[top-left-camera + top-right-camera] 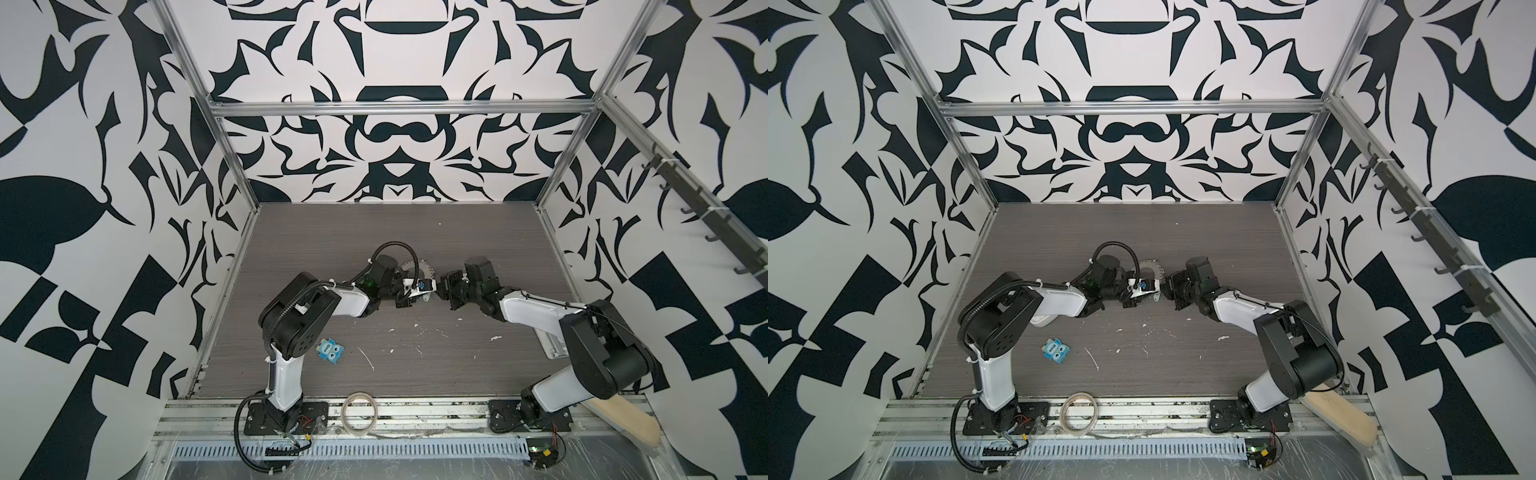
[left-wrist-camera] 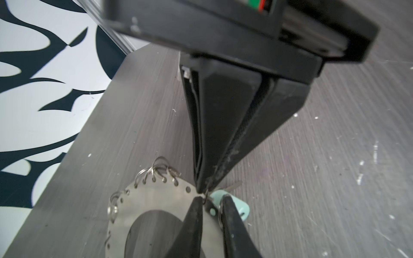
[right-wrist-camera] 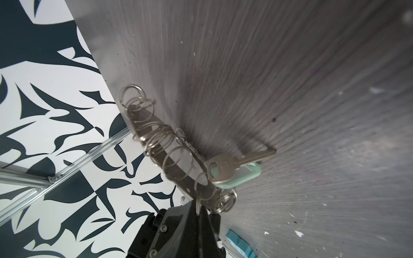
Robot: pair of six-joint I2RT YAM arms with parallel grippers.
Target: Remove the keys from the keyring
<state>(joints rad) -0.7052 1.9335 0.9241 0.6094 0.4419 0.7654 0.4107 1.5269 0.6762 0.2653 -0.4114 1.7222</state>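
Observation:
The keyring (image 1: 417,265) (image 1: 1147,265), a grey perforated disc fringed with split rings, is held up above mid-table between both grippers. My right gripper (image 3: 197,208) (image 1: 439,291) is shut on one split ring (image 3: 198,202) at the disc's rim (image 3: 143,116). The silver key (image 3: 237,162) and its mint tag (image 3: 244,176) hang beside that ring. My left gripper (image 2: 211,197) (image 1: 430,286) has its jaws narrowly apart around the disc's rim (image 2: 156,196), with a split ring (image 2: 220,212) against one finger. I cannot tell whether they clamp it. The tag (image 2: 242,207) shows just behind them.
A small blue toy with eyes (image 1: 329,352) lies on the grey table (image 1: 374,232) near the left arm. A beige tape roll (image 1: 360,412) rests on the front rail, and a pale brush (image 1: 627,419) at the front right. White scraps dot the table.

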